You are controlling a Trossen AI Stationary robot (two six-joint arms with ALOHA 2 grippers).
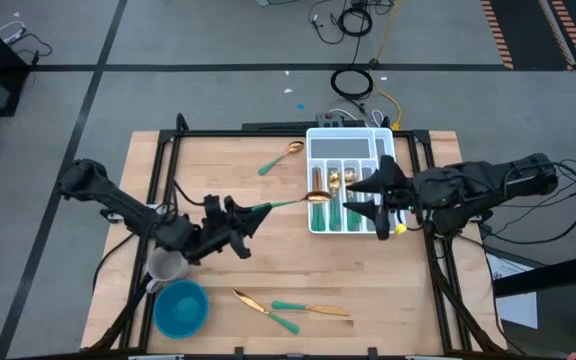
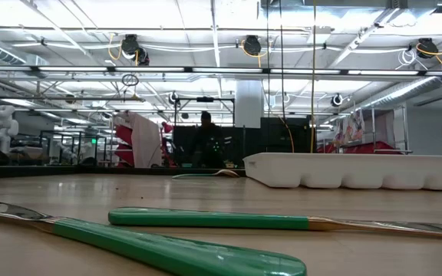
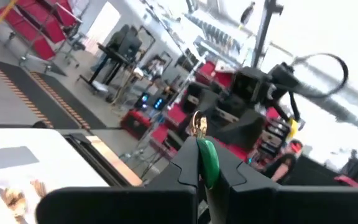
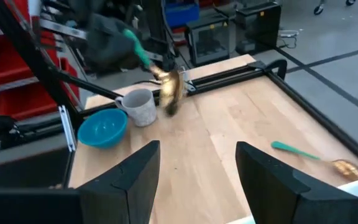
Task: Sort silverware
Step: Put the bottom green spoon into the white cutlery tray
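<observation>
My left gripper (image 1: pixel 248 216) is shut on a teal-handled piece of silverware (image 1: pixel 286 205). Its gold, spoon-like head (image 1: pixel 318 197) hangs at the left wall of the white compartmented tray (image 1: pixel 320 143). My right gripper (image 1: pixel 368 192) stands open above the tray with nothing between its fingers (image 4: pixel 135 177). The tray holds several gold-and-teal pieces (image 1: pixel 340 182). A teal-handled spoon (image 1: pixel 281 158) lies flat on the table left of the tray. Two more pieces (image 1: pixel 266 304) (image 1: pixel 313 310) lie near the front edge, large in the low view (image 2: pixel 206 219). My left gripper pinches the free end of the green handle (image 3: pixel 207 163) between its two fingers. The fingers come about level from the table's left and lie along the handle. The piece sticks out beyond the fingertips toward the tray, gold head (image 3: pixel 199 122) foremost, lifted clear of the table.
A grey mug (image 1: pixel 165 265) and a blue bowl (image 1: pixel 180 307) stand at the front left, under the left arm. A black frame (image 1: pixel 268 132) runs around the wooden table top. Bare wood lies between the tray and the two front pieces. A person shows far off in the room (image 2: pixel 206 142).
</observation>
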